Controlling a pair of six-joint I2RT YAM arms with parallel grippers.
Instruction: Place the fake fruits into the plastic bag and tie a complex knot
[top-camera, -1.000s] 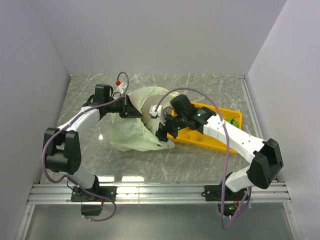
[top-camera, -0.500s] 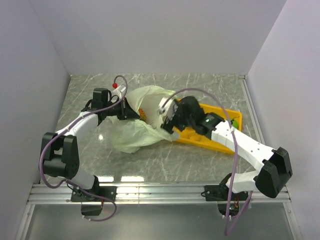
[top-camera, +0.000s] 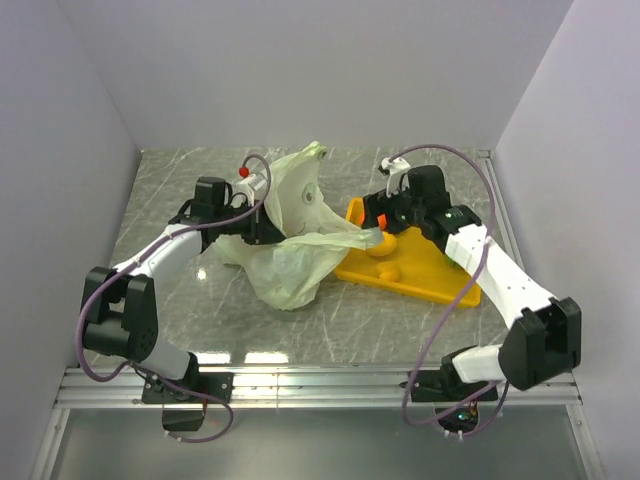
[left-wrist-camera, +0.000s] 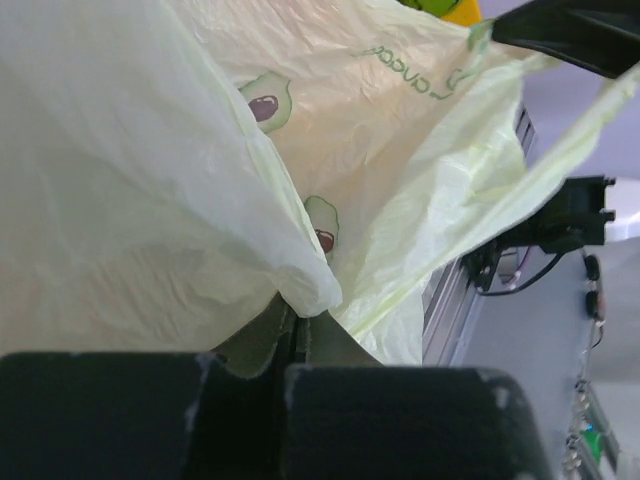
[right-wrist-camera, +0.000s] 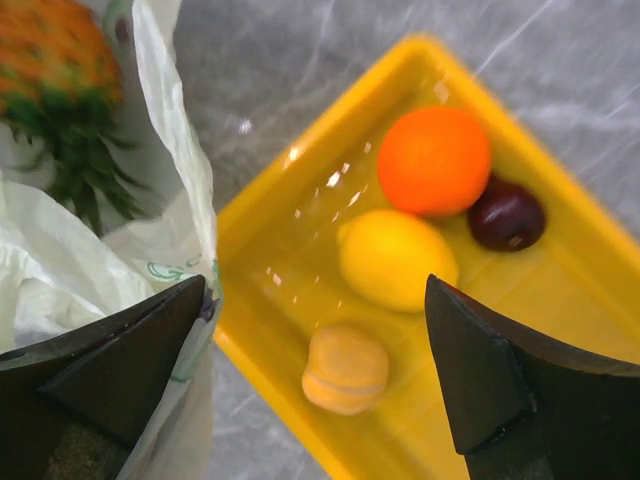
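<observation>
The pale-green plastic bag (top-camera: 290, 255) lies crumpled at the table's centre, its mouth lifted. My left gripper (top-camera: 262, 226) is shut on a fold of the bag's rim (left-wrist-camera: 300, 300). My right gripper (top-camera: 384, 226) hangs open over the left end of the yellow tray (top-camera: 435, 280). A stretched bag handle (right-wrist-camera: 190, 190) lies against its left finger (right-wrist-camera: 120, 360). Below its jaws an orange ball (right-wrist-camera: 433, 160), a yellow lemon (right-wrist-camera: 397, 258), a dark plum (right-wrist-camera: 507, 215) and a small pale-orange piece (right-wrist-camera: 346, 367) sit in the tray. The pineapple-like piece (right-wrist-camera: 60, 80) shows in the bag's open mouth. No knot is visible.
White walls close in the marble table on three sides. A metal rail (top-camera: 320, 385) runs along the near edge by the arm bases. The tray sits tilted at the right, close to the right wall. Cables loop above both arms.
My right arm has swung from the bag's front edge back and right over the tray, drawing a handle with it. The bag's mouth has risen and my left gripper has barely moved.
</observation>
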